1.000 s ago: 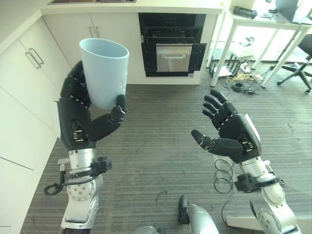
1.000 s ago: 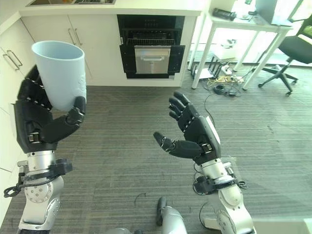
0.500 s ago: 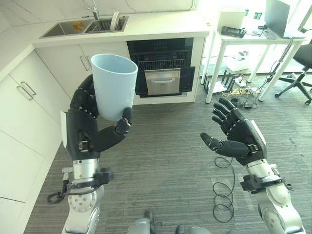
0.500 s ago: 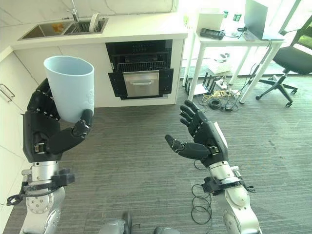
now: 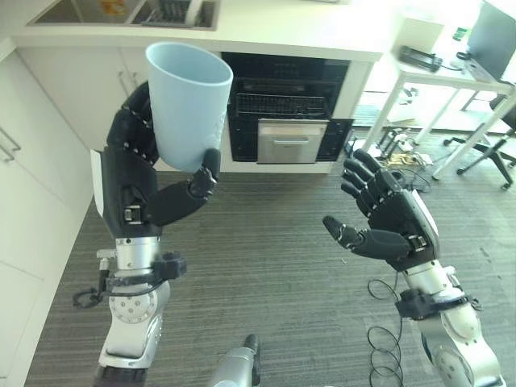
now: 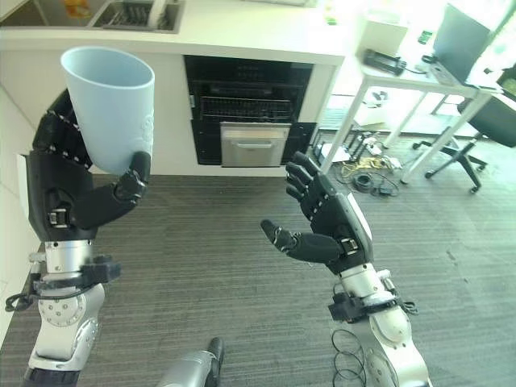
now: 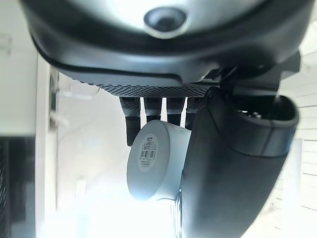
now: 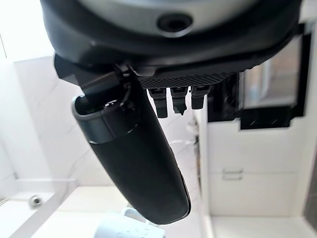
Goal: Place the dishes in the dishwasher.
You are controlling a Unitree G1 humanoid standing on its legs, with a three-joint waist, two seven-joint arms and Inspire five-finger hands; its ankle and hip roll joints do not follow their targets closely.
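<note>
My left hand (image 5: pixel 137 189) holds a pale blue cup (image 5: pixel 187 105) upright at chest height, fingers behind it and thumb across its lower front; the cup's white base (image 7: pixel 151 163) shows between thumb and fingers in the left wrist view. My right hand (image 5: pixel 391 226) hangs open beside it, palm turned toward the cup, holding nothing. Across the room the dishwasher (image 5: pixel 286 109) stands open under the counter, with a wire rack (image 5: pixel 282 103) and a steel door panel (image 5: pixel 292 141) in sight.
White cabinets (image 5: pixel 36 161) run along the left. A sink (image 5: pixel 129 10) with dishes sits in the counter above. A white desk (image 5: pixel 451 81) with cables beneath it and an office chair stand at the right. Grey carpet (image 5: pixel 266 242) lies between me and the dishwasher.
The camera has shifted, so the counter and dishwasher sit differently in the picture. Both hands keep their pose, the cup still in the left.
</note>
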